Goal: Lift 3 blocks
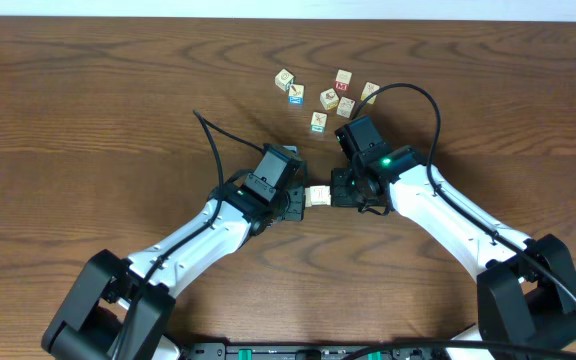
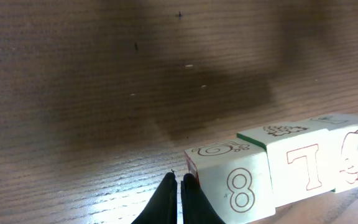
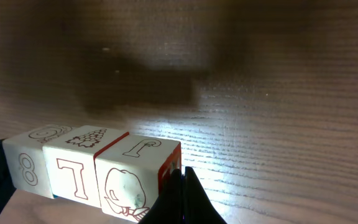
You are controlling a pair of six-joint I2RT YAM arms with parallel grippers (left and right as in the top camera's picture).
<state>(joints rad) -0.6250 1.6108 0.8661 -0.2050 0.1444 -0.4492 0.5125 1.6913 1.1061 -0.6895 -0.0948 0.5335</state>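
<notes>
The three blocks (image 1: 318, 195) sit face to face in one short row, and that row's long axis runs straight from one claw to the other, which is what the lift depends on. The left claw (image 1: 296, 196) has its fingers closed together with nothing between them. Its tips are set against the outer face of the block marked 8 (image 2: 238, 182), so the row stretches away to that claw's right through the block marked 7 (image 2: 304, 165). The right claw (image 1: 342, 188) is closed on nothing in the same way. It meets the opposite end at the third block (image 3: 134, 177), which has a red side face, and from there the row runs off to its left. Neither arm is nearer – each touches its own end, and the blocks are pinched only by the two claws pushing inward. The row probably needs both claws to rise level and together, or the middle block may slip out. I cannot tell whether the row has cleared the worktop (image 1: 88, 100) yet. The loose cubes (image 1: 328, 95) (a scattered cluster) lie well beyond both claws.
</notes>
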